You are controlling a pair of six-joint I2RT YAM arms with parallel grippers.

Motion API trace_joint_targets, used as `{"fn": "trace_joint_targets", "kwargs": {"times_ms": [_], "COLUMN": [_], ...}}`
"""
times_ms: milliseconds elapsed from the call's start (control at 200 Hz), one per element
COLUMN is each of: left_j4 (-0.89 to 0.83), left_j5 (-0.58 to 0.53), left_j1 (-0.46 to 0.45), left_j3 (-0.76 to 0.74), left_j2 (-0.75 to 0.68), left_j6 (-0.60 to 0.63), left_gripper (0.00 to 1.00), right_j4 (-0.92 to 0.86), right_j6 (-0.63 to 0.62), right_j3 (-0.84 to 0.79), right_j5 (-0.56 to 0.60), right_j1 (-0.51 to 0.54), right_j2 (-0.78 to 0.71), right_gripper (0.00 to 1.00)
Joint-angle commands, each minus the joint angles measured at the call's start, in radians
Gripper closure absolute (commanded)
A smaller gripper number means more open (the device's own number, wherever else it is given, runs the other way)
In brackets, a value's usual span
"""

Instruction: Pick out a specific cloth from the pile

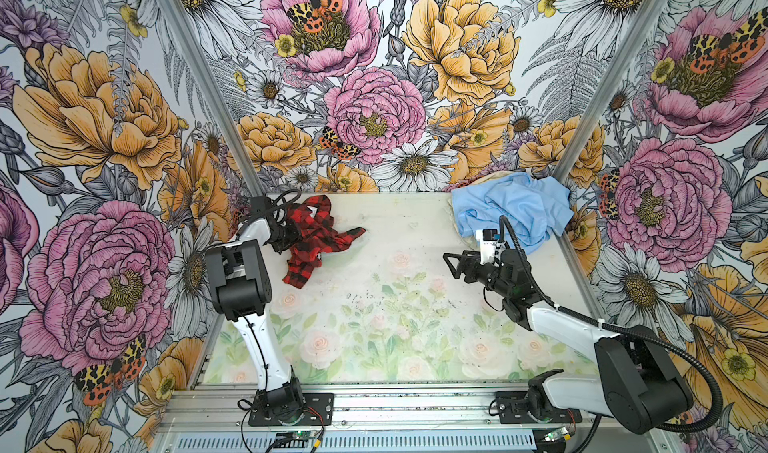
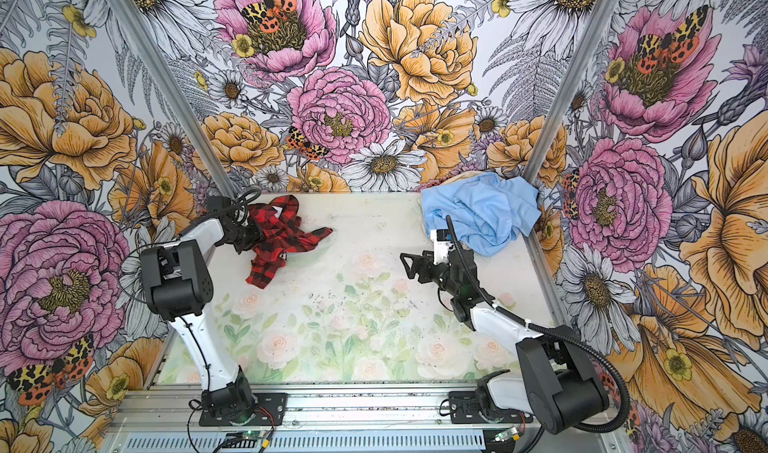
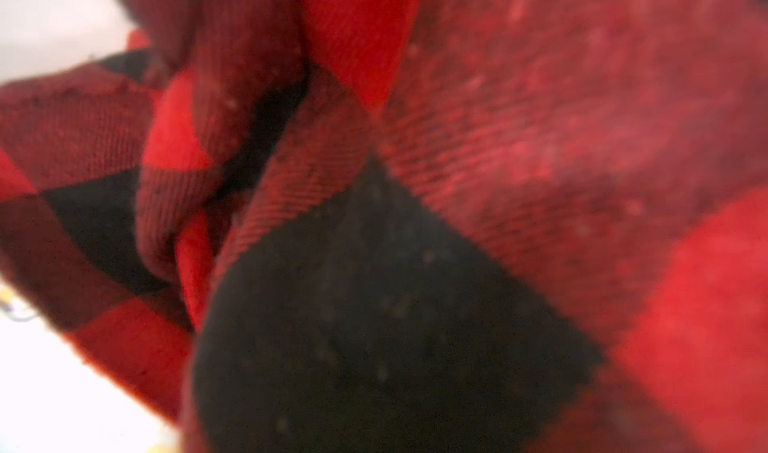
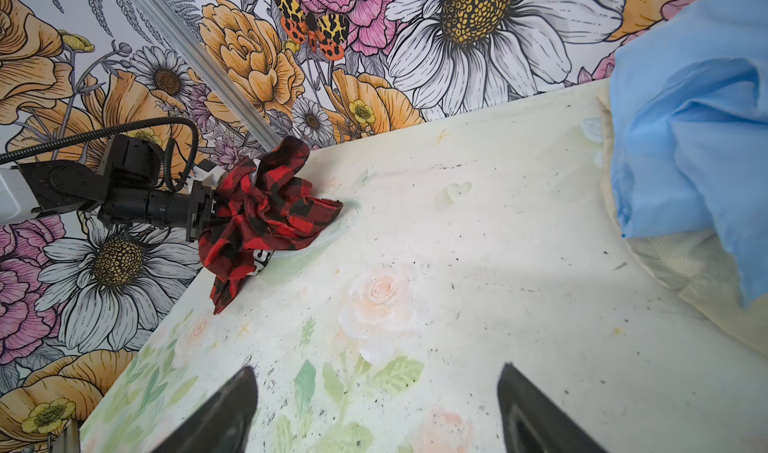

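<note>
Shows plaid cloth (image 1: pixel 316 239) lying centre-left, already well apart from blue-topped pile (image 1: pixel 515 210) at right, release seemingly remaining; left gripper (image 1: pixel 286 237) buried in its folds, grip impossible to tell; right gripper (image 1: pixel 451 266) wide, empty.

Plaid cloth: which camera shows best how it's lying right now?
The top views: both show the whole plaid cloth, crumpled at the far left of the table. The right wrist view shows it side-on; the left wrist view, only a blurred close-up.
</note>
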Motion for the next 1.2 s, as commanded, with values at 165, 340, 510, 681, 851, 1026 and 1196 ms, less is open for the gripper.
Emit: {"fn": "trace_joint_targets", "kwargs": {"times_ms": [165, 340, 510, 681, 851, 1026, 1196], "left_j4": [-0.044, -0.167, -0.228, -0.233, -0.255, -0.254, -0.257], "left_j5": [-0.327, -0.439, -0.579, -0.637, -0.779, -0.779, -0.656], "left_j1": [-0.07, -0.121, -0.258, -0.341, -0.33, -0.292, -0.241], "left_j3": [0.015, 0.071, 0.073, 0.06, 0.158, 0.246, 0.297], "left_j2": [-0.127, -0.184, -0.216, -0.161, -0.014, 0.096, 0.186], "left_j6": [0.126, 0.256, 0.48, 0.613, 0.616, 0.598, 0.571], "left_gripper": [0.26, 0.08, 0.01, 0.01, 0.01, 0.01, 0.01], "right_j4": [0.022, 0.022, 0.024, 0.028, 0.025, 0.022, 0.022], "right_j6": [0.003, 0.004, 0.004, 0.007, 0.004, 0.002, 0.001], "right_j3": [-0.002, -0.001, -0.002, 0.0, -0.001, 0.001, 0.002], "right_j5": [-0.007, -0.008, -0.009, -0.013, -0.011, -0.009, -0.017], "right_j1": [-0.006, -0.006, -0.006, -0.007, -0.006, -0.006, -0.006], "right_j2": [-0.007, -0.006, -0.004, -0.001, -0.001, -0.003, -0.007], "right_gripper": [0.1, 0.1, 0.1, 0.1, 0.1, 0.1, 0.1]}}
